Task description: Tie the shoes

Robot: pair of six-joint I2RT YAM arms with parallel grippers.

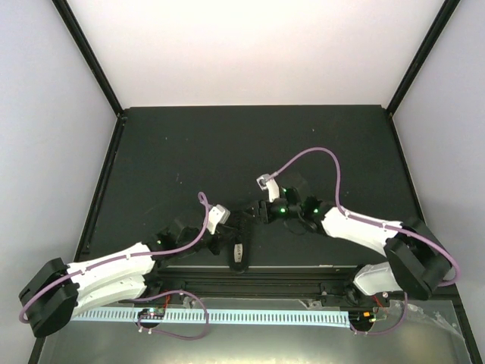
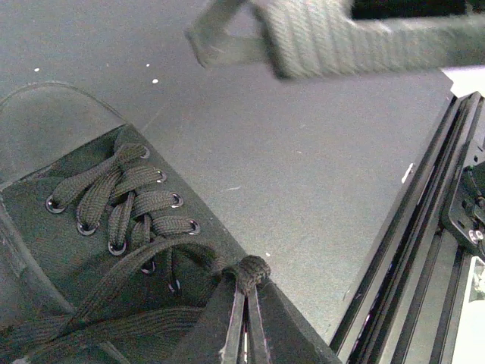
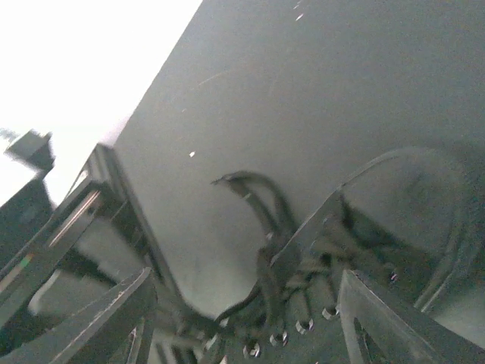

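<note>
Overhead, table: a matte black tabletop (image 1: 227, 152) with pale walls round it.
Overhead, shoe: a small narrow black canvas shoe (image 1: 240, 254) lies near the front edge, roughly midway between the two arms, with a pale patch towards its near end.
Overhead, left arm: the left gripper (image 1: 226, 236) sits just beside the shoe on its left. Its fingers are too small to read from up here.
Overhead, right arm: the right gripper (image 1: 263, 214) is near the shoe's far end, on its right.
Left wrist, shoe: the shoe (image 2: 45, 250) fills the lower left, with flat black woven laces (image 2: 129, 205) criss-crossing through metal eyelets.
Left wrist, fingers: the left gripper (image 2: 245, 299) is pressed tight together, pinching a bunched bit of lace at its tips.
Left wrist, top: a blurred woven strip (image 2: 326, 38) crosses the view close to the lens.
Left wrist, right side: a black metal rail (image 2: 409, 250) runs along the table edge.
Right wrist, fingers: the right gripper (image 3: 250, 326) stands wide, one finger in each lower corner.
Right wrist, shoe: the shoe (image 3: 394, 220) lies in and beyond that gap, and a loop of lace (image 3: 254, 193) arches onto the table.
</note>
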